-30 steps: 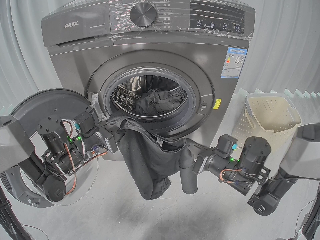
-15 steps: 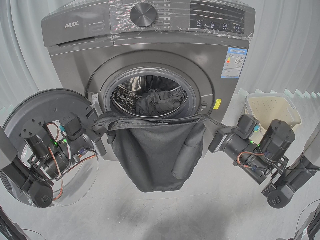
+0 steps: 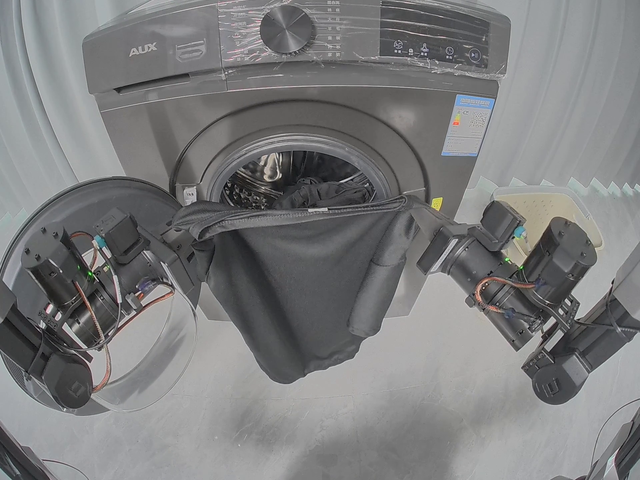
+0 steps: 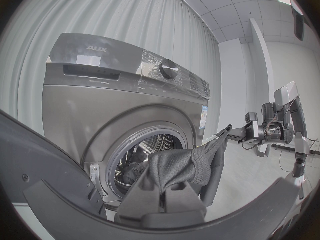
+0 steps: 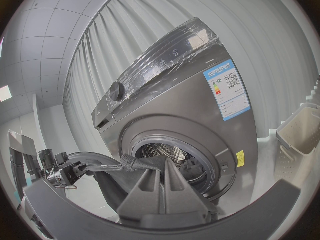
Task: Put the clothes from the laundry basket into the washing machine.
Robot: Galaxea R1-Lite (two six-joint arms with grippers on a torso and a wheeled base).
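Roughly speaking, the job looks well along. On the left, the door (image 3: 100, 198) of the washing machine (image 3: 153, 121) stands swung wide open, and the left pincer (image 3: 187, 231) sits just in front of it, clenched on one corner of a dark garment (image 3: 300, 281). That garment is pulled taut between the two arms across the front of the drum (image 3: 267, 168) opening, and its body sags down the machine's face toward the floor (image 3: 400, 395); none of it looks to be inside yet. Behind the stretched edge a second dark piece (image 3: 327, 191) lies in the drum, so at least one item appears delivered. Farther right, the right pincer (image 3: 417, 211) is clamped on the garment's other corner, beside the opening's rim. At the far right the laundry basket (image 3: 540, 208) stands on the floor next to the machine. What shows of its inside looks bare, though the right arm covers part, so this may be the last piece. Left to do, I judge: lift the hanging cloth over the lip, push it in, let go. The drooping bulk could snag on the rim, and the open door crowds the left arm.
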